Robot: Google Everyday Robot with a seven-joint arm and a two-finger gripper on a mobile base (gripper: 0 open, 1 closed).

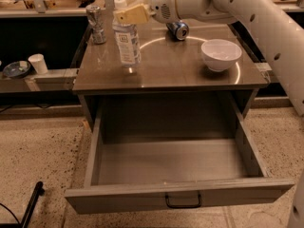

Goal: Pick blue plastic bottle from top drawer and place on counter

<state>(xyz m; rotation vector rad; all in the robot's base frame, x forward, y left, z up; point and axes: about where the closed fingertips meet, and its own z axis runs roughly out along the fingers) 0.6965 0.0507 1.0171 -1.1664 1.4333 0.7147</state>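
The blue plastic bottle (127,42) is upright over the left part of the counter (180,68), its base at or just above the surface. It is clear with a white cap and a pale label. My gripper (133,14) is at the bottle's neck, yellow fingers (137,15) closed around it, the white arm reaching in from the upper right. The top drawer (171,161) stands pulled out below the counter, its grey inside bare, with a black bar handle (183,201) on its front.
A white bowl (221,54) sits on the counter's right side on the white circle. A blue soda can (178,30) lies at the back. A crushed silver can (96,23) stands at the back left. A lower left shelf holds a white cup (37,63) and a dish (16,69).
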